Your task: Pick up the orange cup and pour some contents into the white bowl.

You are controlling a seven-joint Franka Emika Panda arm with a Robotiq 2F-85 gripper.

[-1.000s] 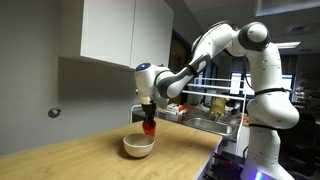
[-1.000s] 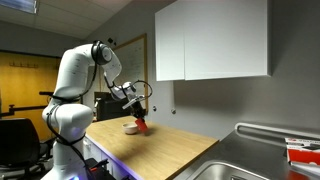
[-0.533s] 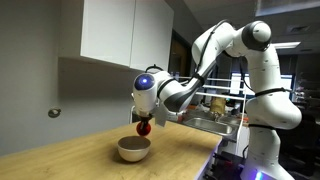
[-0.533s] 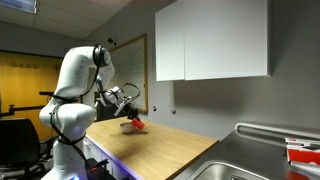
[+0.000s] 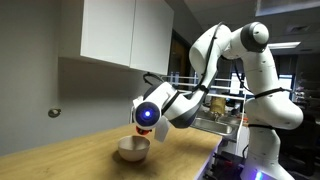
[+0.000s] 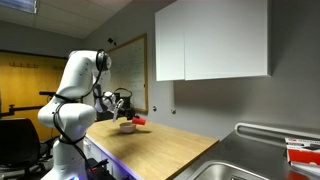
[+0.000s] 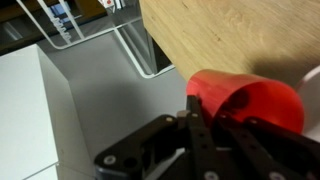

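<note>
The orange cup (image 7: 255,100) is clamped between my gripper (image 7: 213,115) fingers and lies tipped on its side, its mouth toward the white bowl. In an exterior view the cup (image 6: 140,120) hangs tilted just above the bowl (image 6: 128,126). In both exterior views the white bowl (image 5: 133,150) sits on the wooden counter, right under my rotated wrist (image 5: 148,115). Only a sliver of orange cup (image 5: 139,131) shows below the wrist in one of them. A pale bowl rim (image 7: 312,85) shows at the right edge of the wrist view. I cannot see any contents.
A wooden counter (image 5: 70,155) runs along a grey wall under white cabinets (image 6: 212,40). A metal sink (image 6: 255,150) lies at one end, with a wire rack (image 5: 215,110) behind the arm. A knob (image 5: 54,113) sticks out of the wall.
My wrist has rolled over above the bowl, tipping the cup from upright to nearly on its side. The bowl has shifted slightly.
</note>
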